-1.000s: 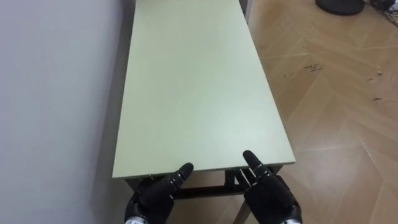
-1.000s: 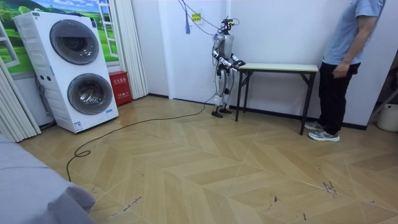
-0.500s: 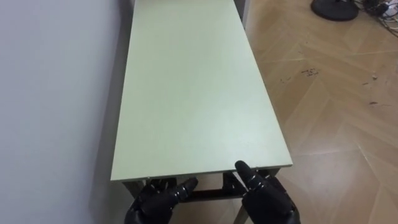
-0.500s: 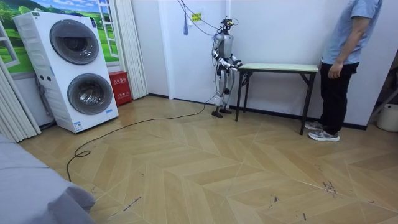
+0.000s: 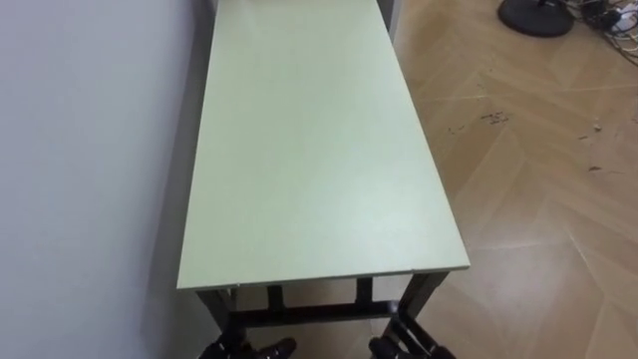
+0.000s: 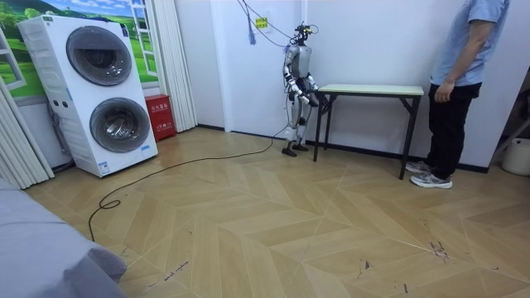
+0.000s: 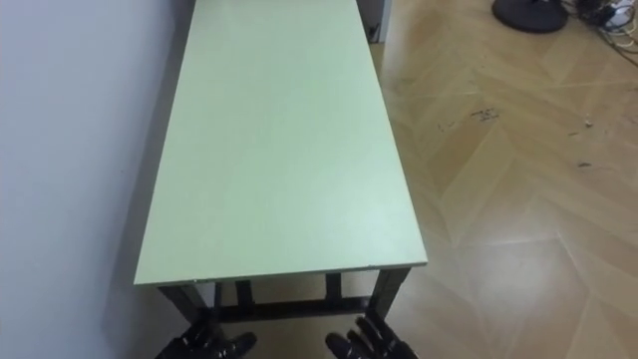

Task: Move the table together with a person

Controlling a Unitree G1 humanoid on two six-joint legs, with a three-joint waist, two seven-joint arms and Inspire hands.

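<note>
A long table (image 5: 309, 150) with a pale green top and a black frame stands with one long side against the white wall. I stand at its near short end. Both hands hang low, below and in front of the near edge, touching nothing: left hand (image 5: 261, 349), right hand (image 5: 404, 344), fingers loosely spread. In the room view a person (image 6: 460, 83) stands at the table's (image 6: 368, 88) far end, arm hanging beside it, hand off the table.
The white wall (image 5: 90, 150) runs along the table's left side. Wooden floor (image 5: 538, 179) lies open to the right, with a dark round base (image 5: 538, 12) at the far right. Stacked washing machines (image 6: 103, 91) and a red box (image 6: 159, 116) stand at the room view's left.
Both my hands have dropped from the table's near edge to below it, so that just their fingers show at the picture's bottom. The table has not moved.
</note>
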